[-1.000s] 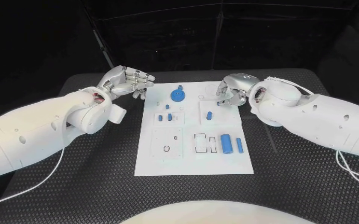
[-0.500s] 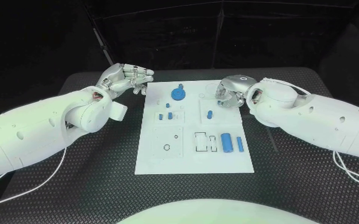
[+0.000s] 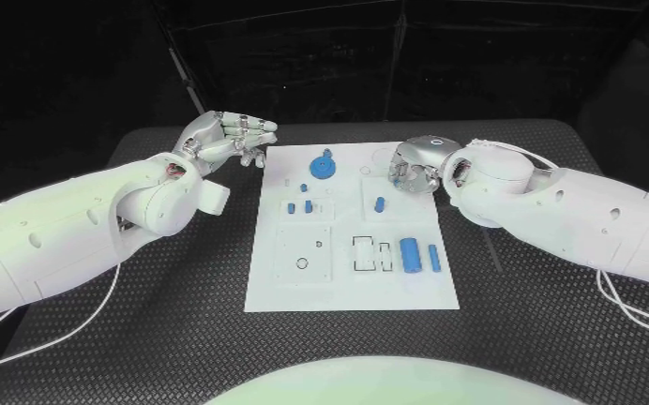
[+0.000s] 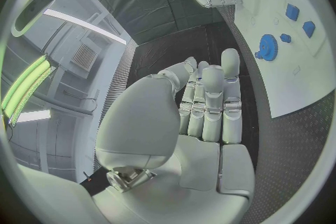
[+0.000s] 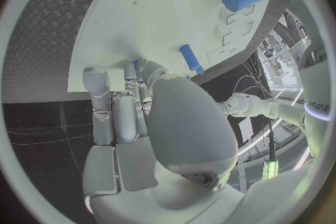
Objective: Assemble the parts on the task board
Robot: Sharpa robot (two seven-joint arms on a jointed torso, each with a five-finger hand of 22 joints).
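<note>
Parts on the white task board (image 3: 345, 283) lie apart from both hands: a round blue gear-like disc (image 3: 322, 171) near the far edge, small blue blocks (image 3: 300, 207) mid-board, a short peg (image 3: 379, 206), and two blue cylinders (image 3: 409, 257) beside outlined rectangular slots. Right hand (image 3: 413, 169) hangs over the board's far right corner, its fingers (image 5: 115, 117) curled together by the peg; whether they pinch anything I cannot tell. Left hand (image 3: 227, 141) hovers off the board's far left corner, fingers (image 4: 210, 103) loosely bent and parted, holding nothing. Black ribbed matting covers the bench (image 3: 162, 330), with open room on every side of the smooth board.
</note>
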